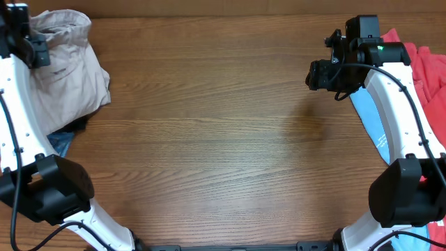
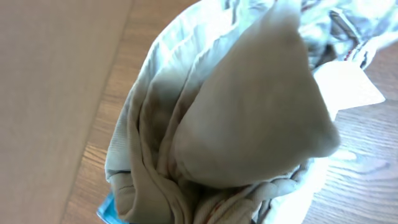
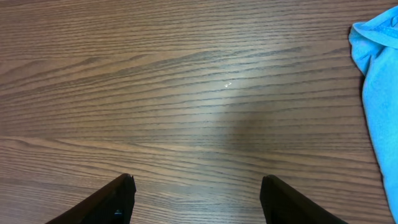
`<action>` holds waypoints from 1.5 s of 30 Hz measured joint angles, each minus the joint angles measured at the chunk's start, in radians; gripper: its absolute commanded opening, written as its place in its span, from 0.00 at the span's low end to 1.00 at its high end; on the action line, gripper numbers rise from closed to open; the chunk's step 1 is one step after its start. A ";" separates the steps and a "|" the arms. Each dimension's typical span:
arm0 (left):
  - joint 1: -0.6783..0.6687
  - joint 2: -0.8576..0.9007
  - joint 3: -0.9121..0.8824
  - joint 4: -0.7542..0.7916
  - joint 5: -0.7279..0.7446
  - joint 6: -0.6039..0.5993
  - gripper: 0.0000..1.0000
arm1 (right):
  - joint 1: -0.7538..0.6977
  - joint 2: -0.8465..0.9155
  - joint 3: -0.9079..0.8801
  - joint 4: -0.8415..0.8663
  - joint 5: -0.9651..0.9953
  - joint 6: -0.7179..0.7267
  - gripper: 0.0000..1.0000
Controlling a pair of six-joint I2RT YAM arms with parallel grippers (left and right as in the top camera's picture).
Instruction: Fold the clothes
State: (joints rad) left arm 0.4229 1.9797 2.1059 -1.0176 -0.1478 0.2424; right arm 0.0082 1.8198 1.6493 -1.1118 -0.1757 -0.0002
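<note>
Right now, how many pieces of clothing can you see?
3 surely: beige shorts far left, a light-blue top and a red top at the right. Some blue cloth under the shorts may be a fourth.

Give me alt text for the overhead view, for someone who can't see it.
Bunched beige shorts are held up over the wooden table's far-left corner, with the left gripper closed in their fabric. The right gripper hangs open over bare wood at the right, beside a light-blue top and a red top.
</note>
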 measured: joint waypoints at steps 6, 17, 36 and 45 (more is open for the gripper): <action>0.046 0.014 0.000 0.042 0.029 0.028 0.07 | 0.000 0.000 0.000 -0.002 0.000 0.001 0.68; 0.126 0.113 0.000 0.091 0.047 0.030 0.10 | 0.000 0.000 0.000 -0.004 0.000 0.000 0.68; 0.265 0.138 0.001 0.021 -0.117 -0.257 1.00 | 0.000 0.000 0.000 -0.004 0.000 0.000 0.69; 0.163 0.084 0.002 -0.017 0.153 -0.272 1.00 | 0.000 0.000 0.000 -0.005 0.000 0.006 1.00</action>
State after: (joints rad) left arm 0.5858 2.0640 2.1078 -1.0344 0.0055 -0.0296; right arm 0.0078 1.8198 1.6493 -1.1164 -0.1753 0.0055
